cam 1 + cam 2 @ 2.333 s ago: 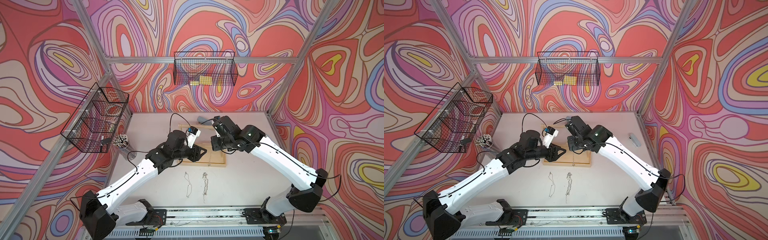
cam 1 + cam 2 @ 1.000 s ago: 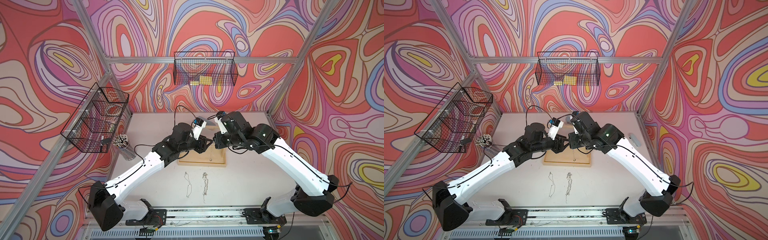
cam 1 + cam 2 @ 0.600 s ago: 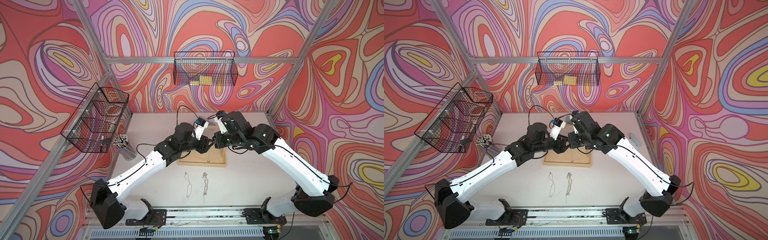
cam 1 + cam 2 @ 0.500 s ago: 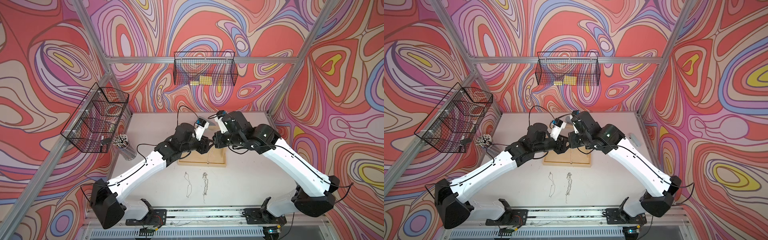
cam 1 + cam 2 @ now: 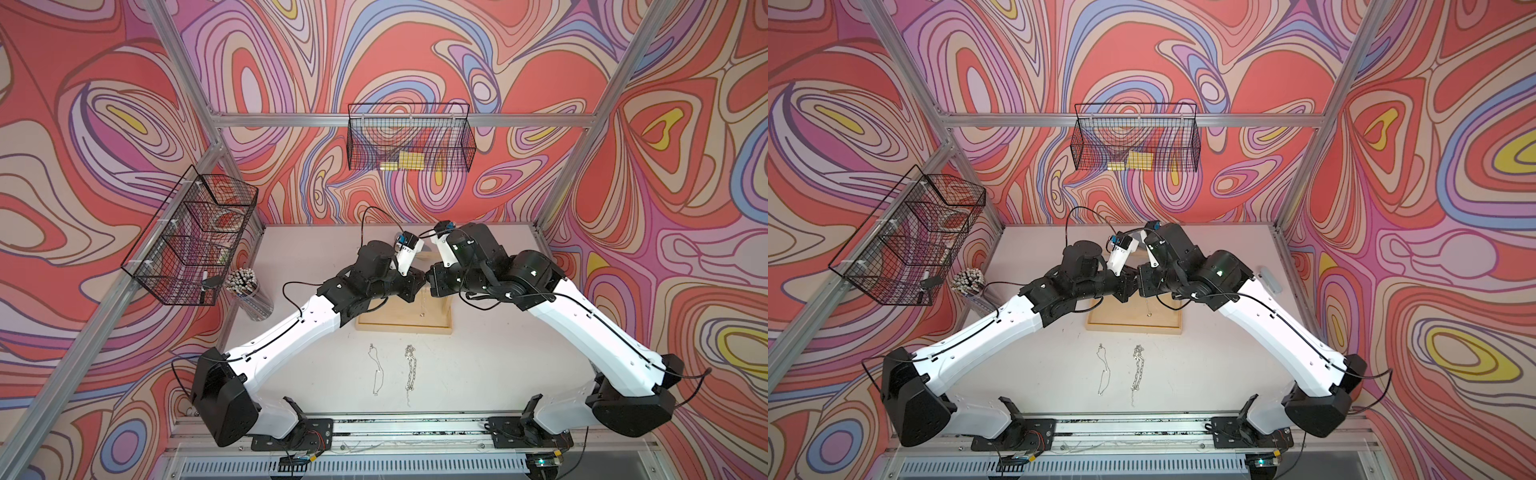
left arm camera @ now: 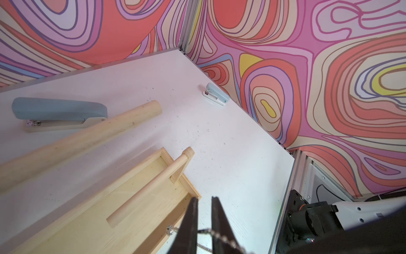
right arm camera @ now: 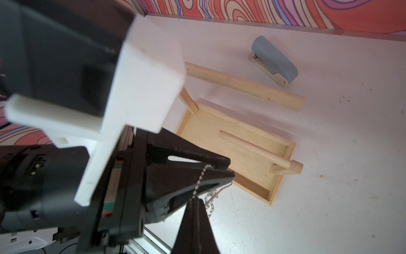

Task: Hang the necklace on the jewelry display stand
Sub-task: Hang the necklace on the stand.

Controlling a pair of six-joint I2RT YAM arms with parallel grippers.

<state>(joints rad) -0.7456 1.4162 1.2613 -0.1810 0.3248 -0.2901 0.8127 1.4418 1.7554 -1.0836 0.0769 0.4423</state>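
Silver necklace point(image 7: 198, 180) is clenched in my left jaws and right jaws alike; next, I'd spread it and loop it over the long bar point(image 7: 241, 85) of the jewelry display stand point(image 7: 204, 129).

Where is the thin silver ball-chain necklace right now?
The thin silver ball-chain necklace is pinched between the black left claw and black right claw, held mid-table above the rimmed tray of the pale wooden jewelry display stand, in the right wrist view.
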